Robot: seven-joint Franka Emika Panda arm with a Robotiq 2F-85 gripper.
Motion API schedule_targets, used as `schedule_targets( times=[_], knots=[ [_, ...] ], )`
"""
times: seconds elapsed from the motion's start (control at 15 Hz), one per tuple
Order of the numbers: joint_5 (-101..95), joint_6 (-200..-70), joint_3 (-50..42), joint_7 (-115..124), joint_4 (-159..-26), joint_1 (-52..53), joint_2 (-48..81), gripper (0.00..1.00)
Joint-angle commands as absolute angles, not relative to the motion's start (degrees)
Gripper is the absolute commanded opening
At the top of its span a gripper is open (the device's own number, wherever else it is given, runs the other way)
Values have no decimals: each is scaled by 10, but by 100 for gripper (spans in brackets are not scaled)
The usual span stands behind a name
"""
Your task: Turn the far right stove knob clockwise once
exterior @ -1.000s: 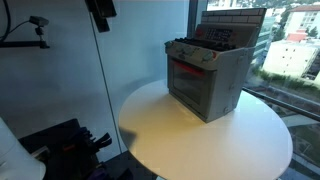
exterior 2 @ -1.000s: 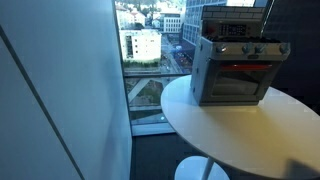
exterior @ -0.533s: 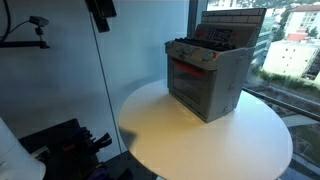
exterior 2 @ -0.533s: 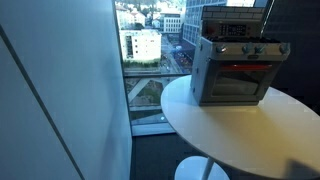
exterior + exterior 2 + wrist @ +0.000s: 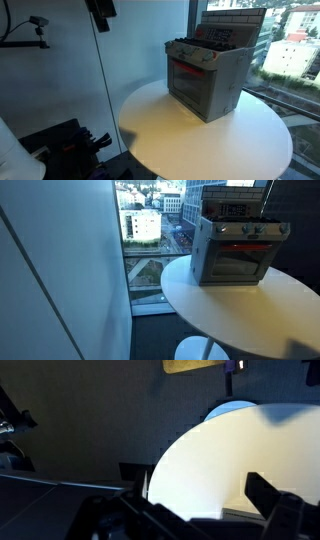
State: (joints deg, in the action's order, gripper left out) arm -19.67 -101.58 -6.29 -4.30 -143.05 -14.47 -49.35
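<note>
The small grey toy stove [image 5: 207, 78] stands on the far part of a round white table [image 5: 170, 125]. It has a dark front window with a red handle above it, a dark burner top and a raised back panel. It shows in both exterior views, and its front faces the camera in an exterior view [image 5: 235, 252]. A row of small knobs [image 5: 250, 230] runs above the window; single knobs can be told apart in the second exterior view. My gripper [image 5: 190, 512] is open and empty, high above the table and away from the stove. A dark part of the arm [image 5: 101, 10] hangs at the top edge.
A large window with a city view stands behind the stove [image 5: 145, 225]. A white wall panel [image 5: 60, 270] is beside the table. Dark equipment [image 5: 65, 145] lies low beside the table, and a camera on a mount [image 5: 38, 22] sits on the wall.
</note>
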Motion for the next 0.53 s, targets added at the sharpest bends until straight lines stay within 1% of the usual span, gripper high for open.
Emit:
schedule_targets(
  times=[0.0,0.47],
  knots=[
    [-204,-1011,-72,-35,-1428,-131,-494,100],
    [-194,-1031,-74,-28,-1409,-117,-472,100]
  ],
)
